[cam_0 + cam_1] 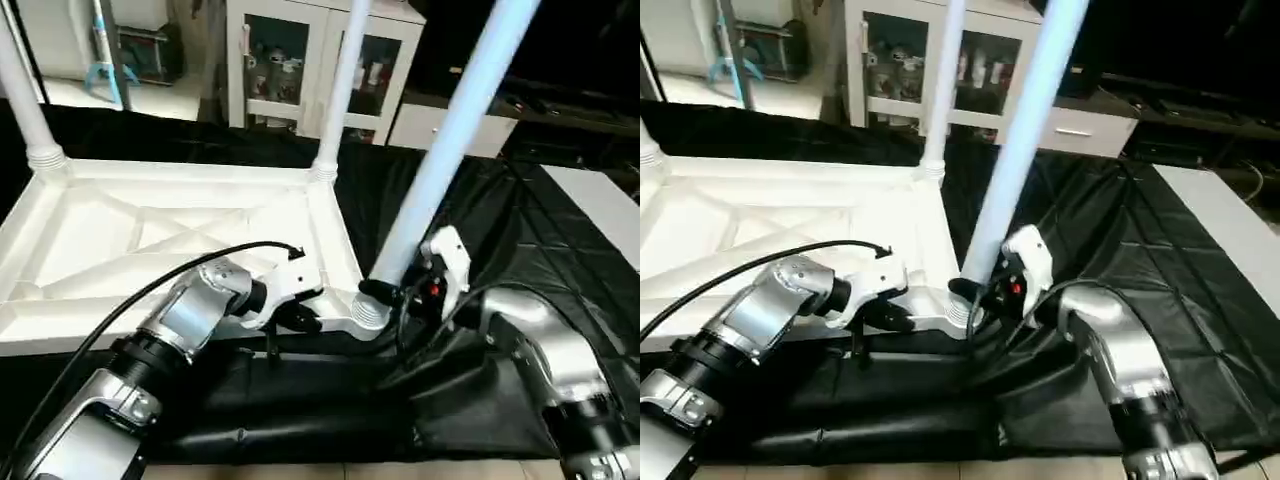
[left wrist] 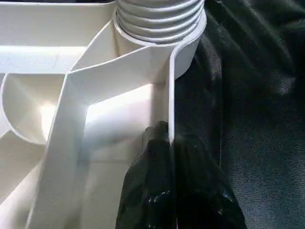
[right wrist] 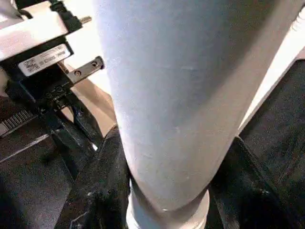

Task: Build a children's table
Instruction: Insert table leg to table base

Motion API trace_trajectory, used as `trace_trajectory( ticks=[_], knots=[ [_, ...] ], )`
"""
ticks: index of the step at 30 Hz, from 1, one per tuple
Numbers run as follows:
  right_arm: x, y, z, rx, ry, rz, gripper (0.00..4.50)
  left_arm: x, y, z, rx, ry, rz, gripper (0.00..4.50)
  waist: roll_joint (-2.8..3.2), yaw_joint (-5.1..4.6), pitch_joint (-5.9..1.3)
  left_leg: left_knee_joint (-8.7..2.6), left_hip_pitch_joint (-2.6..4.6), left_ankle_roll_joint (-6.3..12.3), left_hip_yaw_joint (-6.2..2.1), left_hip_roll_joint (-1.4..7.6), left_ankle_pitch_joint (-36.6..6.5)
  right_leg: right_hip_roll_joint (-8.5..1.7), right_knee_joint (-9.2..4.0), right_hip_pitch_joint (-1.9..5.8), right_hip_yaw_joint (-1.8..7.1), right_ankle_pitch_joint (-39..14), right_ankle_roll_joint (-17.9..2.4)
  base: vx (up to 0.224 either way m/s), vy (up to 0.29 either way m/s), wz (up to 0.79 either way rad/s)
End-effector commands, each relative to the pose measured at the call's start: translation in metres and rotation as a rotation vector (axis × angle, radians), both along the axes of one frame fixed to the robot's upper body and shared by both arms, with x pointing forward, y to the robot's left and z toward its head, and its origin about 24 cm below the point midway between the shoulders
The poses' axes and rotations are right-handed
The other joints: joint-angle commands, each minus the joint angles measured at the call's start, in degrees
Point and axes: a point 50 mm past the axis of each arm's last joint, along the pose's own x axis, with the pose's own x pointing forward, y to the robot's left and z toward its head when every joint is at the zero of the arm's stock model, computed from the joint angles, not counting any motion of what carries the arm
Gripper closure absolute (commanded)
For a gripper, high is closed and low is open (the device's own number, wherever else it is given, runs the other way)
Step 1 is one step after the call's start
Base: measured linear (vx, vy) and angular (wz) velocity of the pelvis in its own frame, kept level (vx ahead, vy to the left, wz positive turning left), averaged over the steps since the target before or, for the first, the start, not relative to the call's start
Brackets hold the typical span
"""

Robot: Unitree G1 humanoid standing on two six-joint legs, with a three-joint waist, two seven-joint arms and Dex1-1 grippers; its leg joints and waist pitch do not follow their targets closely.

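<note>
My left gripper point(image 2: 164, 143) pinches the upturned table top's point(image 1: 150, 240) rim on the black cloth point(image 1: 520, 220); my right gripper point(image 3: 167, 191) clasps the leg point(image 1: 450, 140) standing in the near corner socket.

Head stereo pair; two close wrist views

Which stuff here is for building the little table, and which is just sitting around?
For the job:
- white tabletop, upside down
- near leg, held low down by the right gripper
- two far legs, standing in their corners
- left gripper, pinching the tabletop's rim

Just around:
- black cloth
- white cabinet
</note>
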Motion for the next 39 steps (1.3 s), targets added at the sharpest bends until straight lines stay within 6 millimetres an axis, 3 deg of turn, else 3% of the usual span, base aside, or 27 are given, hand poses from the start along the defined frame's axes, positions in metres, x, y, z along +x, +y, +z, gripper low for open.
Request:
trace_trajectory(
  ticks=[1,4,7,12,26,34,36,39],
  knots=[
    [-0.012,-0.013,-0.042,-0.091,0.229,-0.077,2.65,0.001,-0.003,0.001,0.008,0.003,-0.010,4.50,1.33,-0.36,-1.10,-5.26,1.05,-3.81,-2.22,1.61,-33.16,-3.12,-5.65,-0.13,0.59,-31.96,-5.27,0.000,0.000,0.00],
    [-0.011,-0.014,-0.044,-0.100,0.236,-0.086,2.65,0.000,-0.004,0.000,0.006,0.004,-0.012,4.50,1.46,-0.62,-1.01,-5.37,1.09,-4.02,-2.40,1.61,-34.50,-3.29,-5.83,-0.10,0.07,-31.12,-5.68,0.000,0.000,0.00],
    [-0.012,-0.013,-0.051,-0.117,0.247,-0.097,2.65,-0.001,-0.005,0.000,0.002,0.009,-0.016,4.50,1.33,-0.64,-0.92,-5.29,1.26,-3.83,-2.45,1.55,-35.11,-3.50,-6.11,-0.30,-0.05,-32.68,-5.33,0.000,0.000,0.00],
    [-0.012,-0.010,-0.055,-0.130,0.241,-0.100,2.65,-0.002,-0.004,-0.001,0.003,0.008,-0.022,4.50,1.62,-0.73,-0.85,-5.43,1.36,-4.08,-2.70,1.57,-36.48,-3.55,-6.29,-0.39,-0.24,-33.66,-4.79,0.000,0.000,0.00],
    [-0.013,-0.007,-0.059,-0.177,0.205,-0.078,2.65,-0.003,-0.003,-0.001,0.004,0.000,-0.023,4.50,1.87,-1.07,-0.63,-5.91,1.67,-4.36,-2.99,1.68,-39.78,-3.70,-6.84,-0.40,-1.15,-32.81,-4.74,0.000,0.000,0.00],
    [-0.028,-0.011,-0.070,-0.180,0.212,-0.064,2.65,-0.004,-0.004,-0.001,-0.001,-0.006,-0.015,4.50,1.75,-1.14,-0.40,-6.05,1.77,-4.14,-3.15,1.70,-41.11,-3.78,-7.23,-0.53,-1.32,-34.78,-3.95,0.000,0.000,0.00],
    [-0.033,-0.015,-0.075,-0.195,0.232,-0.066,2.65,-0.004,-0.004,-0.001,-0.001,-0.006,-0.015,4.50,1.87,-1.14,-0.29,-6.03,2.18,-4.11,-3.15,1.68,-41.94,-3.70,-7.49,-0.78,-1.42,-35.44,-3.72,0.000,0.000,0.00],
    [-0.039,-0.018,-0.079,-0.212,0.252,-0.055,2.65,-0.004,-0.004,-0.001,-0.002,-0.006,-0.014,4.50,1.94,-1.09,-0.40,-6.20,2.62,-4.03,-3.16,1.71,-42.15,-3.83,-7.92,-0.41,-1.64,-34.91,-3.65,0.000,0.000,0.00]
  ],
)
